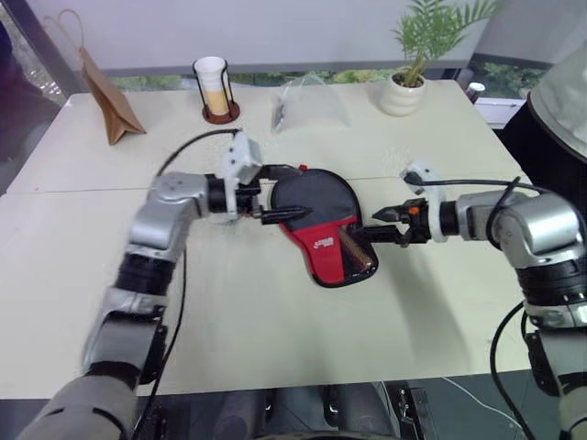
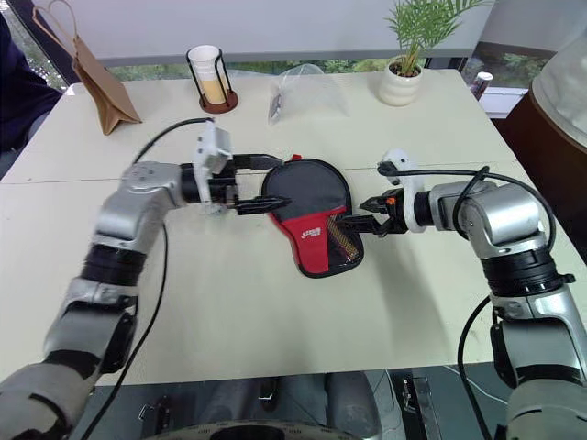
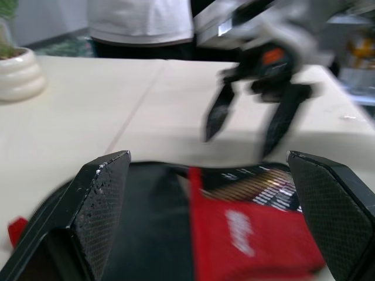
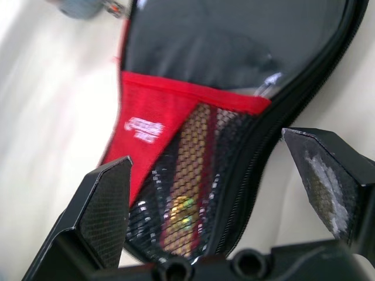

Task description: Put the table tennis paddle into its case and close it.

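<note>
The paddle-shaped soft case (image 1: 323, 225), black fabric on its round part with a red lower panel, a small white logo and a black mesh pocket, lies flat near the middle of the cream tabletop (image 1: 275, 321). Its long axis runs diagonally: the round black end points away from the robot and a little to its left, and the narrow mesh end points toward the robot and to its right. Through the mesh a tan-and-red wooden handle of the table tennis paddle (image 4: 186, 175) shows, lying along that same axis inside the case. In the right wrist view the zip edge runs along the case's side; whether it is fully zipped cannot be told.

The left hand (image 1: 280, 192) reaches in level from the robot's left, its two black fingers spread wide over the round black end, gripping nothing. The right hand (image 1: 390, 225) comes from the robot's right, fingers also spread wide and empty, its tips just beside the mesh end.

At the far edge of the tabletop stand a brown paper bag (image 1: 105, 96), a cup in a dark wire holder (image 1: 214, 87), a clear plastic bag (image 1: 307, 103) and a green plant in a white pot (image 1: 408, 78). A person in a white top (image 3: 140, 20) stands at the right side of the tabletop.
</note>
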